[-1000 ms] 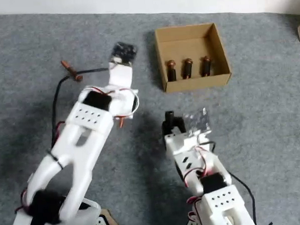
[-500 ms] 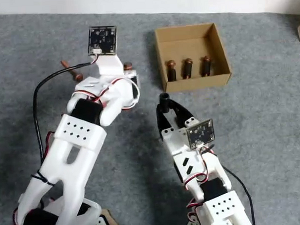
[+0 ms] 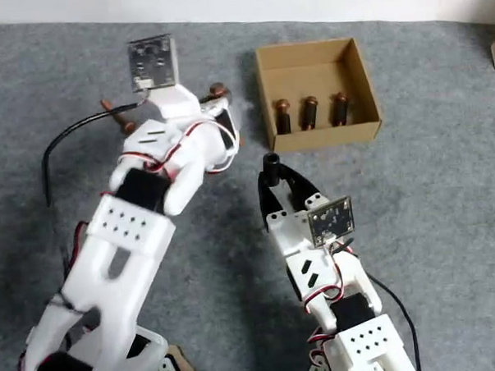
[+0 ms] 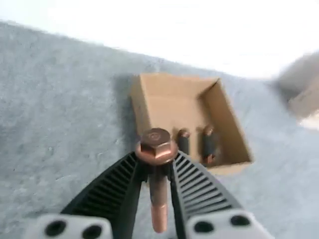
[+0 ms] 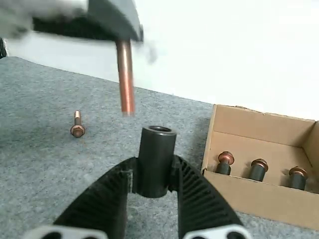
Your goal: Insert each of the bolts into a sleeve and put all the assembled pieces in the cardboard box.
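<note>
While the left gripper [image 4: 157, 162] clamped a bolt [image 4: 156, 147] shaft-down, the right gripper [image 5: 154, 169] squeezed an upright sleeve [image 5: 156, 159]. Right wrist cam had the bolt tip near the sleeve mouth, not touching; overhead, the box [image 3: 323, 138] at upper right held three pieces [image 3: 310, 113].

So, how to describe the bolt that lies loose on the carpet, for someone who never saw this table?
Start at the cardboard box and cross the grey carpet past the left arm. A copper bolt lies flat there, alone. Unlike the gripped bolt in the left claw and the three pieces in the box, it is unheld and has no sleeve.
</note>
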Controlling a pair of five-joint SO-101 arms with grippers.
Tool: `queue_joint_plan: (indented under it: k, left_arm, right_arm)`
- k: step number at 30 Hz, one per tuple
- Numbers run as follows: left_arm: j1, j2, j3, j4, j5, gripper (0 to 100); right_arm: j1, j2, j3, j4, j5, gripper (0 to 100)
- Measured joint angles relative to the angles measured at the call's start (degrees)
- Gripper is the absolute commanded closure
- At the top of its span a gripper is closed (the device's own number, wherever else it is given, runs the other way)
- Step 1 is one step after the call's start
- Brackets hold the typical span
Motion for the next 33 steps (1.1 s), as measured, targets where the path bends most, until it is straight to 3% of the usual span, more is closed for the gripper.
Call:
queue_joint_plan:
  k: [10,21,27,33]
  left_arm:
    - [8.7,-5.5,0.0,1.6,0.8,99]
    - [10.5,-5.5,1.2,1.6,0.8,99]
    - [10.5,-6.2,8.8,-7.6,-3.1,99]
    - [10.5,-6.2,10.5,-8.4,-3.5,99]
  right_arm:
    - [0.0,0.0,0.0,0.0,0.0,99.3]
    - [0.0,0.0,0.0,0.0,0.0,99.3]
    - [0.0,0.1,0.0,0.0,0.1,99.3]
    - [0.2,0.0,0.0,0.0,0.1,99.3]
